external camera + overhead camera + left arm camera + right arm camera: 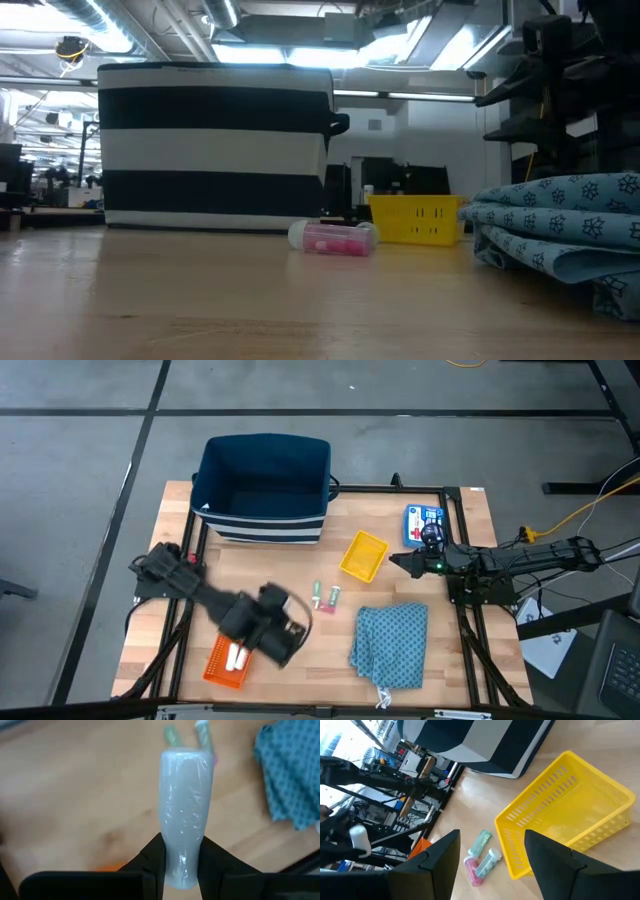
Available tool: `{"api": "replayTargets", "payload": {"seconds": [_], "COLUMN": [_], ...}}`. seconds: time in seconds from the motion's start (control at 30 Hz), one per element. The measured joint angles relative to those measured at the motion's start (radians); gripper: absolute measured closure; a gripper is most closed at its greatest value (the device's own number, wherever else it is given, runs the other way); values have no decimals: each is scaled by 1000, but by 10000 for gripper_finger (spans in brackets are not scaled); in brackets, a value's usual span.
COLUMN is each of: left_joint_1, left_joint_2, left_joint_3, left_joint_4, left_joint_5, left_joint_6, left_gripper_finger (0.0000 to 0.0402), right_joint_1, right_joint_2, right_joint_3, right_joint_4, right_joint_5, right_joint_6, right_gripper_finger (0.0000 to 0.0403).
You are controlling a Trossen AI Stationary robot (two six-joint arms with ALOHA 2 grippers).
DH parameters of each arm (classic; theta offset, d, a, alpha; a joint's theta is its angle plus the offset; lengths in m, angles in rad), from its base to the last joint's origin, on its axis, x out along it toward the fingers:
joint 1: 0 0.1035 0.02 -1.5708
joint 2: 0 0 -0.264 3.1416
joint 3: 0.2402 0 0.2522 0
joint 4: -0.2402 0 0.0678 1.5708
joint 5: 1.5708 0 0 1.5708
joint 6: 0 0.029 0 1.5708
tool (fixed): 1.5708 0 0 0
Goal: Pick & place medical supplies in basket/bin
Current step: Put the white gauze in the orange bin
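Two white rolls (238,657) in orange tray (222,670); yellow basket (363,555) empty

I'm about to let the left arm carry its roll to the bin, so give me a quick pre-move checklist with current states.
1. White roll clamped by left gripper: ok.
2. Roll lifted off the orange tray: ok.
3. Striped navy bin open and upright: ok.
4. Right gripper away from the bin, beside the yellow basket, jaws open: ok.
5. Grip centred: not ok, held near one end.
6. Bin contents: none.
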Motion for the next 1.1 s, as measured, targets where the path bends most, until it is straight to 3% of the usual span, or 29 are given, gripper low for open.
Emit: {"api": "replayTargets", "payload": {"seconds": [0.33,0.47,1.1], "left_joint_1": [-241,-286,-391], "left_joint_2": [-33,-34,-48], "left_joint_3": [-306,-391,-430], "left_joint_4": [281,387,369], "left_joint_5": [2,105,137], "left_joint_6": [-462,-483,-512], "left_gripper_finger": [329,329,329], "right_joint_1": [0,0,0], "right_joint_2": [0,1,18], "right_joint_3": [0,0,0], "right_joint_4": [-3,-3,-3], "right_joint_5": [0,-1,38], "right_joint_6": [0,0,2], "right_gripper_finger": [179,179,179]}}
